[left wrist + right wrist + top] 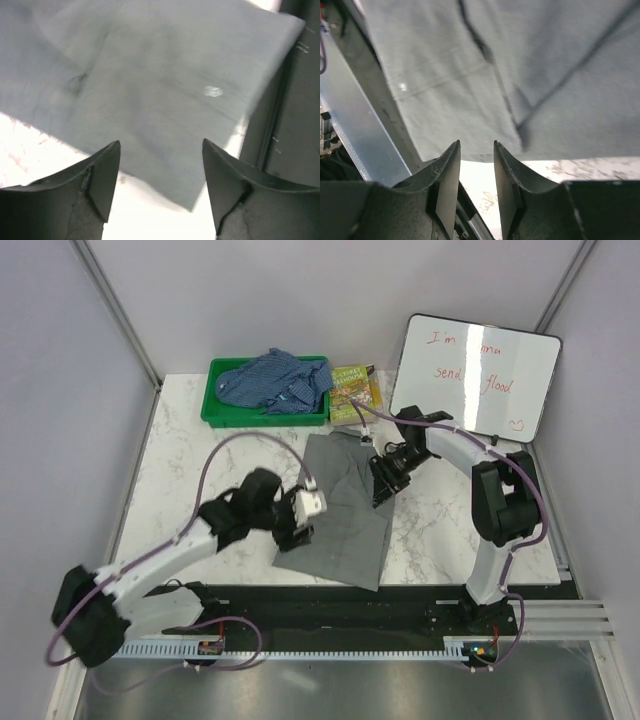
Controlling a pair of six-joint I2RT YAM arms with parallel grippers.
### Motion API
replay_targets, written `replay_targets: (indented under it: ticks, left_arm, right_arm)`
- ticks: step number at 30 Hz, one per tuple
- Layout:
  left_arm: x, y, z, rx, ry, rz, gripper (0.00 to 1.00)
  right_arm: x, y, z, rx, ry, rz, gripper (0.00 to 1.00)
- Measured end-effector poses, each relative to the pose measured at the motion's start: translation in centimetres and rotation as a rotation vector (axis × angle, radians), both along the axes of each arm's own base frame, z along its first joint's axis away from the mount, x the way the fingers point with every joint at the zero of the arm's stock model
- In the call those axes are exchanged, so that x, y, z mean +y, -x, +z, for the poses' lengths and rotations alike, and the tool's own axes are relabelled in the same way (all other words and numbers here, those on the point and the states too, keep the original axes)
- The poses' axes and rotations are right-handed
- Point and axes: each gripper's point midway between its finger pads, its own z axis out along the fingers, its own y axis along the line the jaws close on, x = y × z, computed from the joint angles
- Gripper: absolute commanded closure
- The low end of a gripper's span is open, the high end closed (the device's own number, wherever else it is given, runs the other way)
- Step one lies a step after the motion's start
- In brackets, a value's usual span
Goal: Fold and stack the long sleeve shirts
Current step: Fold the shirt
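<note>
The grey shirt (345, 515) is soft matt cloth, the table (440, 530) smooth marble-patterned, the green tray (260, 421) shiny plastic.

The white rectangular whiteboard (473, 405), right of the green plastic tray (260, 421), carries red handwriting: "I'm", "send", "flood"; another word is partly hidden.

1. Grey shirt (345, 525): left edge covered by the left gripper (298, 530), right edge by the right gripper (386, 485). Both wrist views crop it at the frame borders, and one corner is blurred in the left wrist view.
2. Blue checked shirt (275, 380): crumpled, underside hidden inside the green tray (213, 412), sleeves indistinguishable.
3. Whiteboard (475, 375): red writing partly illegible.
4. Booklet (350, 395): cover text too small to read.
</note>
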Motion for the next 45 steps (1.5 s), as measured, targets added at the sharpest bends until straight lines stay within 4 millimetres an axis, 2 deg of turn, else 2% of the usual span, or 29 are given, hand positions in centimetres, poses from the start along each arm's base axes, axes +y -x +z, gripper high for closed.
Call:
replay_targets:
  ticks: [1, 3, 5, 9, 11, 16, 20, 25, 26, 29, 30, 31, 35, 37, 40, 42, 45]
  left_arm:
    - [-0.2, 2.0, 0.6, -0.107, -0.003, -0.076, 0.22]
    - [-0.7, 5.7, 0.4, -0.253, -0.004, -0.214, 0.23]
    - [-0.2, 8.8, -2.0, -0.357, -0.069, -0.34, 0.26]
    - [1.1, 10.6, -6.8, -0.442, -0.263, -0.459, 0.32]
    - [1.0, 11.1, -7.8, -0.494, -0.31, -0.509, 0.35]
    - [-0.7, 10.8, -8.0, -0.618, -0.336, -0.548, 0.42]
    - [-2.1, 10.4, -7.8, -0.69, -0.324, -0.552, 0.46]
    - [-3.6, 10.1, -8.5, -0.754, -0.333, -0.569, 0.5]
    - [-4.0, 10.0, -8.4, -0.766, -0.325, -0.568, 0.54]
    - [-4.4, 9.9, -8.7, -0.784, -0.329, -0.57, 0.93]
    - [-4.4, 9.9, -8.9, -0.787, -0.337, -0.575, 0.98]
    - [-4.4, 9.8, -8.9, -0.79, -0.343, -0.58, 0.98]
    - [-4.5, 10.1, -8.6, -0.764, -0.364, -0.603, 0.98]
    - [-4.8, 10.9, -8.0, -0.708, -0.359, -0.626, 0.98]
    - [-5.4, 12.8, -6.1, -0.591, -0.314, -0.658, 0.98]
    - [-5.8, 14.1, -4.6, -0.515, -0.276, -0.674, 0.98]
    - [-6.1, 16.3, -2.2, -0.397, -0.226, -0.703, 0.98]
  right_arm:
    - [0.5, 0.2, 0.8, -0.012, -0.02, 0.01, 0.59]
    - [1.6, 0.8, 1.8, -0.029, -0.052, 0.038, 0.6]
    - [3.5, 1.9, 2.1, -0.032, -0.078, 0.09, 0.61]
    - [6.4, 3.9, 0.9, 0.006, -0.094, 0.174, 0.62]
    - [7.3, 4.4, -0.5, 0.039, -0.086, 0.193, 0.62]
    - [7.5, 4.1, -3.3, 0.095, -0.055, 0.185, 0.63]
    - [7.3, 3.9, -4.2, 0.107, -0.043, 0.178, 0.63]
    - [7.2, 3.9, -5.2, 0.122, -0.036, 0.179, 0.64]
    - [7.2, 4.0, -5.3, 0.13, -0.036, 0.178, 0.64]
    - [7.3, 4.0, -5.3, 0.134, -0.039, 0.177, 0.64]
    - [7.3, 4.0, -5.3, 0.134, -0.039, 0.178, 0.64]
    - [7.3, 4.0, -5.3, 0.134, -0.039, 0.178, 0.64]
    - [7.5, 4.2, -5.2, 0.128, -0.035, 0.188, 0.61]
    - [7.8, 4.7, -4.8, 0.123, -0.034, 0.203, 0.55]
    - [8.7, 4.7, -2.7, 0.108, -0.041, 0.232, 0.52]
    - [9.5, 3.4, -0.7, 0.055, -0.064, 0.234, 0.52]
    - [9.5, -1.1, 2.8, -0.079, -0.108, 0.192, 0.52]
